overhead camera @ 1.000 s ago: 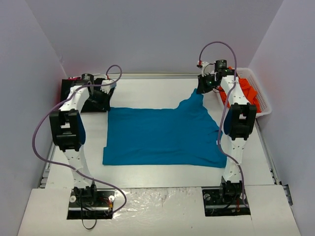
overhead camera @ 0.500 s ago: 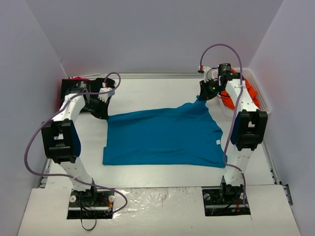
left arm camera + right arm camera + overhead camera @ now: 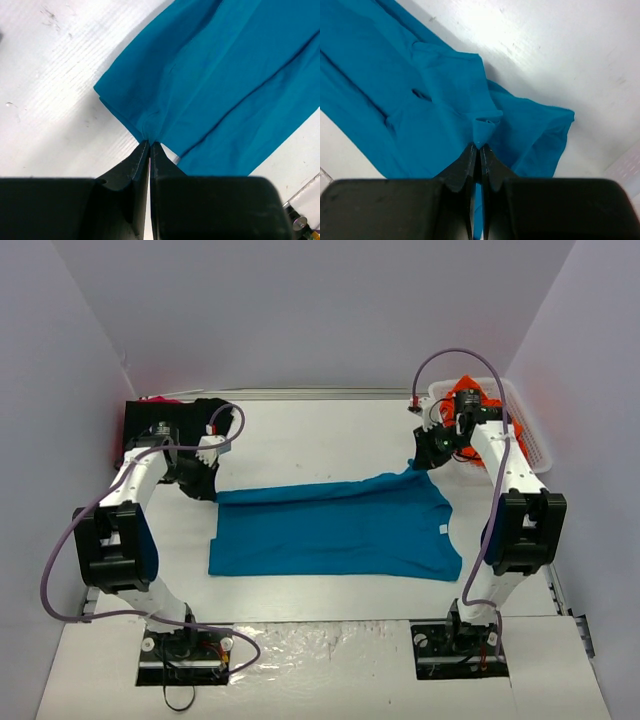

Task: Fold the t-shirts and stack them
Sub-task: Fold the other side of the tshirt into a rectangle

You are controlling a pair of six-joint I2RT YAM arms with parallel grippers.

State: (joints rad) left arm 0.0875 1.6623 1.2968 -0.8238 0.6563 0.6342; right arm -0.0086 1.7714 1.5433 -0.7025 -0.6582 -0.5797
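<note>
A teal-blue t-shirt (image 3: 330, 530) lies across the middle of the table, its far edge lifted and drawn toward the near side. My left gripper (image 3: 212, 488) is shut on the shirt's far left corner (image 3: 148, 134). My right gripper (image 3: 418, 466) is shut on the far right corner (image 3: 482, 131). The cloth bunches at both pinch points. An orange t-shirt (image 3: 470, 398) sits in the basket at the far right. A black t-shirt (image 3: 150, 422) lies at the far left.
A white slotted basket (image 3: 532, 436) stands at the far right against the wall. Bare white table (image 3: 320, 430) shows beyond the teal shirt. Purple cables loop off both arms.
Both grippers have pulled the teal shirt's far edge toward the near side. The shirt's visible area has shrunk as the far part folds over the near part.
</note>
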